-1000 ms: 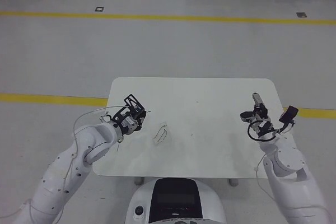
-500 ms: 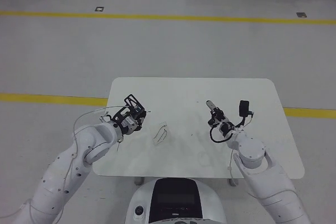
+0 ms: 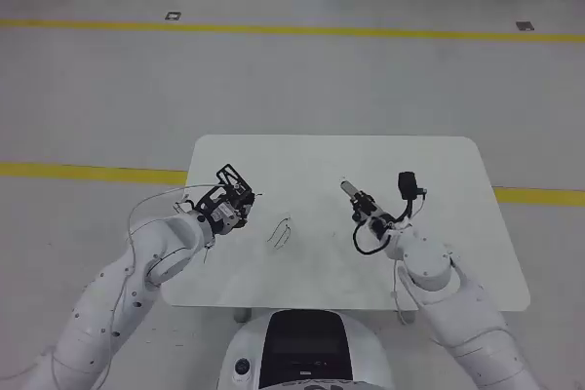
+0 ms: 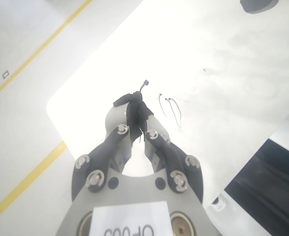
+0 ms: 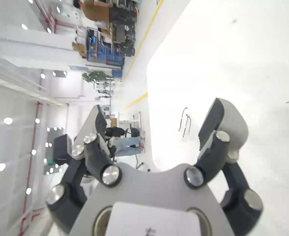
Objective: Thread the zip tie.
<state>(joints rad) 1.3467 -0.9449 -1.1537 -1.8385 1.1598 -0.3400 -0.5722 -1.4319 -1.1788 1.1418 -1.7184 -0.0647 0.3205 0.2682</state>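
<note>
Grips a black zip tie (image 4: 146,82) in the clamped left tool (image 4: 137,105), head jutting beyond the fingertips. Holds the right tool (image 5: 156,109) spread wide, nearly level, high over the table (image 3: 322,283). Shows three loose zip ties (image 4: 170,110) lying ahead of both tools, between them.

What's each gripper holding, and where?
Left gripper: zip tie, pinched on the strap just behind its head, which pokes past the jaws. Right gripper: open, empty.
</note>
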